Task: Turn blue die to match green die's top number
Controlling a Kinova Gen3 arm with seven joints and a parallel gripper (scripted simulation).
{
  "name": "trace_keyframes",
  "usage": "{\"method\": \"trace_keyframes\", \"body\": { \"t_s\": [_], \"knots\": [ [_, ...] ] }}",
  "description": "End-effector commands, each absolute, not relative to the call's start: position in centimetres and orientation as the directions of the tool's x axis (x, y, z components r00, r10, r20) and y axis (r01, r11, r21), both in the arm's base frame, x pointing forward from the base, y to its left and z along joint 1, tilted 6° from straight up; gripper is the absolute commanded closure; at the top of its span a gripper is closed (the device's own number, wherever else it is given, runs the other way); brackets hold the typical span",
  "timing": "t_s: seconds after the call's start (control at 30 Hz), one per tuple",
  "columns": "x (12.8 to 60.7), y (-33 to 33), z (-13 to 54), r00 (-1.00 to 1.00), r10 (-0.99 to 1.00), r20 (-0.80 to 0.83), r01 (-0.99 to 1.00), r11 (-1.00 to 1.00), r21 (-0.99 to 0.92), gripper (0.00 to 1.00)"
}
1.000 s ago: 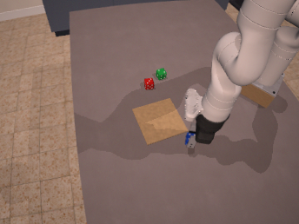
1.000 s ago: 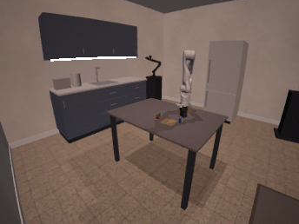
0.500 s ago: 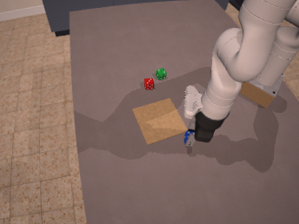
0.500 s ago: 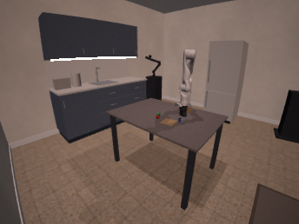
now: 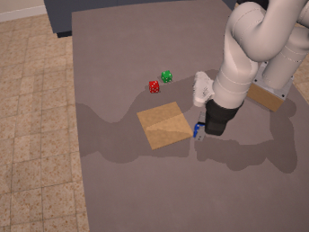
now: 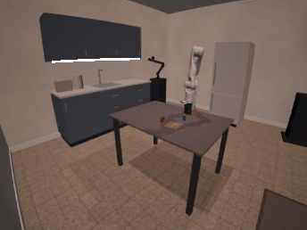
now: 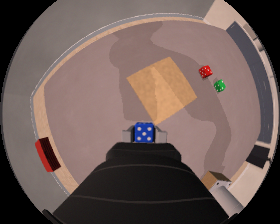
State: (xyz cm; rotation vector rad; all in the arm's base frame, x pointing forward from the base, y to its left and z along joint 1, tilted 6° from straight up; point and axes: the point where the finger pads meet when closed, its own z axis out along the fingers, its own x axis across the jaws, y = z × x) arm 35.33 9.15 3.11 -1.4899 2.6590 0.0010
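Note:
The blue die [image 5: 196,129] sits between the fingers of my gripper [image 5: 199,132], which is shut on it and holds it a little above the table, just right of the tan mat [image 5: 164,124]. In the wrist view the blue die [image 7: 144,132] shows a face with several white pips, right in front of the gripper body, with the mat [image 7: 161,91] beyond it. The green die [image 5: 166,75] and the red die [image 5: 154,86] lie side by side on the table behind the mat, apart from each other. They also show in the wrist view, green die [image 7: 219,86] and red die [image 7: 205,71].
A brown box [image 5: 265,96] stands by the arm's base at the right. The arm's shadow falls across the mat and the table. In the far view the table [image 6: 174,127] stands in a kitchen with a counter [image 6: 98,104] and a fridge [image 6: 229,82].

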Motion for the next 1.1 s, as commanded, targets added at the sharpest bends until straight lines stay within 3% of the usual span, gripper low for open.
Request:
{"method": "trace_keyframes", "body": {
  "t_s": [0.0, 1.07],
  "knots": [
    [35.4, 10.1, 4.5, -0.502, -0.860, -0.096, -0.860, 0.508, -0.049, 0.43],
    [35.3, 9.8, 7.1, -0.484, -0.870, -0.094, -0.870, 0.490, -0.051, 0.43]
  ]
}}
